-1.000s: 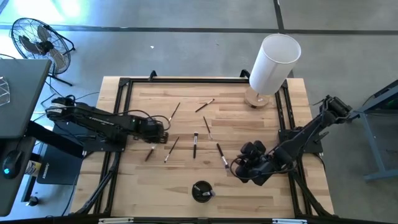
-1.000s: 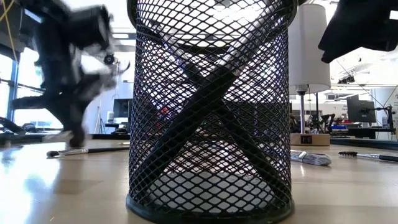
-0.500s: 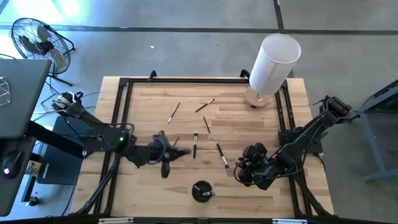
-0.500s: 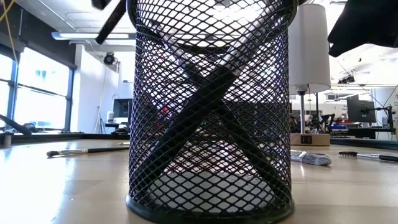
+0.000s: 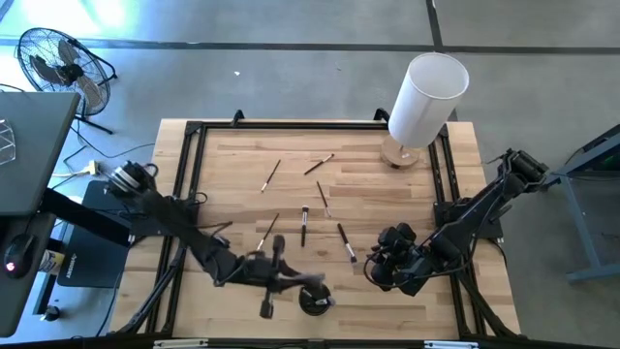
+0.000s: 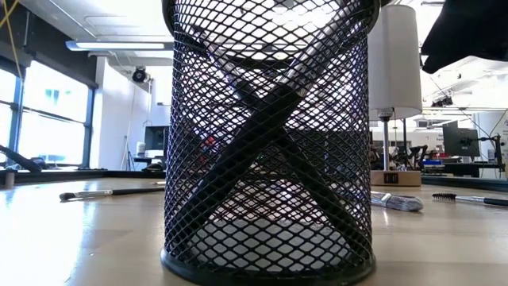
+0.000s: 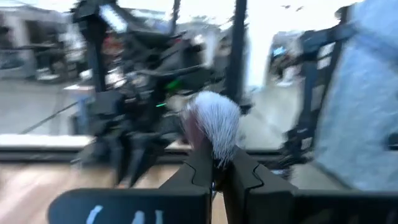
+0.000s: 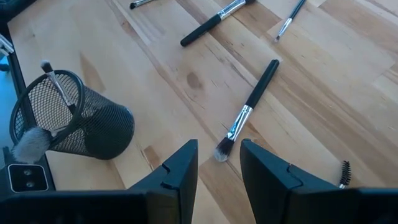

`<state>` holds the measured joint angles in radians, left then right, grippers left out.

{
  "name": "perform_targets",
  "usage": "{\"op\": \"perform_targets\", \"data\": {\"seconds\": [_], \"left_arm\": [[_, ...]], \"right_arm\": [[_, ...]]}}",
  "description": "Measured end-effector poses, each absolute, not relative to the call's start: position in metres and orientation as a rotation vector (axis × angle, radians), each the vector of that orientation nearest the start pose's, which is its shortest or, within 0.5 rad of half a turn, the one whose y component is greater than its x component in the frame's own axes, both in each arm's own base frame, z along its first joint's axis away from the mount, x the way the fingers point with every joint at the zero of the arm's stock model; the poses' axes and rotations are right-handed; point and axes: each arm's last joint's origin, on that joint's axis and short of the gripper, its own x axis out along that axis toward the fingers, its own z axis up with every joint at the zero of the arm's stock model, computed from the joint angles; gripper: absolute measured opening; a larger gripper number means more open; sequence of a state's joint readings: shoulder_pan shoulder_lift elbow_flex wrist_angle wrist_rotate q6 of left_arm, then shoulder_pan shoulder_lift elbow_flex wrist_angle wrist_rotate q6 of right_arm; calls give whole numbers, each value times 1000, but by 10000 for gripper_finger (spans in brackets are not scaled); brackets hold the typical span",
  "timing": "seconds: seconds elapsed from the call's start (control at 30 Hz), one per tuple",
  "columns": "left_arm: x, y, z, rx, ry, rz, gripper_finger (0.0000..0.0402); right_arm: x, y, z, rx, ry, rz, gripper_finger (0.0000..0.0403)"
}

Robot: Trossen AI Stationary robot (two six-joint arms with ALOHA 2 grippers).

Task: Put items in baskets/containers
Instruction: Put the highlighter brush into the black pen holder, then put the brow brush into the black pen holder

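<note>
The left gripper has swung from the middle of the table down to the near edge and now hangs just beside the black mesh cup, its fingers pressed together on a fluffy white-tipped makeup brush. In the left wrist view the bristles stand up straight between the two dark fingertips. A second ago the jaws were only closing over the scattered brushes; the pick looks done, and the carry is nearly over, so the drop into the cup should be the next step.

The right gripper waits well off to the far side of the cup from the left one, partly open and holding nothing, with a black-handled brush lying on the wood just ahead of its fingertips. The cup already holds at least two brushes, crossed inside the mesh.

Several more brushes remain loose on the pale wooden tabletop, beyond both grippers. A tall white cylinder stands at the far corner. Off the table there is a floor fan on grey concrete.
</note>
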<state>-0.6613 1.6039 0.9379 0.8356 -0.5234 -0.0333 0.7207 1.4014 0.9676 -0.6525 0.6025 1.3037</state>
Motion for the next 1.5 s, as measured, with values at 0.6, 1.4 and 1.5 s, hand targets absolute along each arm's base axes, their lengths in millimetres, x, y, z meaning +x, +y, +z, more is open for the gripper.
{"op": "perform_targets", "data": {"seconds": [0.6,1.4,1.5], "left_arm": [[310,-227,208,-369,-23,-271,33],[298,-209,236,-305,83,-110,131],[289,-197,250,-326,138,-56,131]], "right_arm": [[211,164,235,568,742,-421,114],[213,165,236,588,734,-406,114],[213,165,236,588,734,-406,114]]}}
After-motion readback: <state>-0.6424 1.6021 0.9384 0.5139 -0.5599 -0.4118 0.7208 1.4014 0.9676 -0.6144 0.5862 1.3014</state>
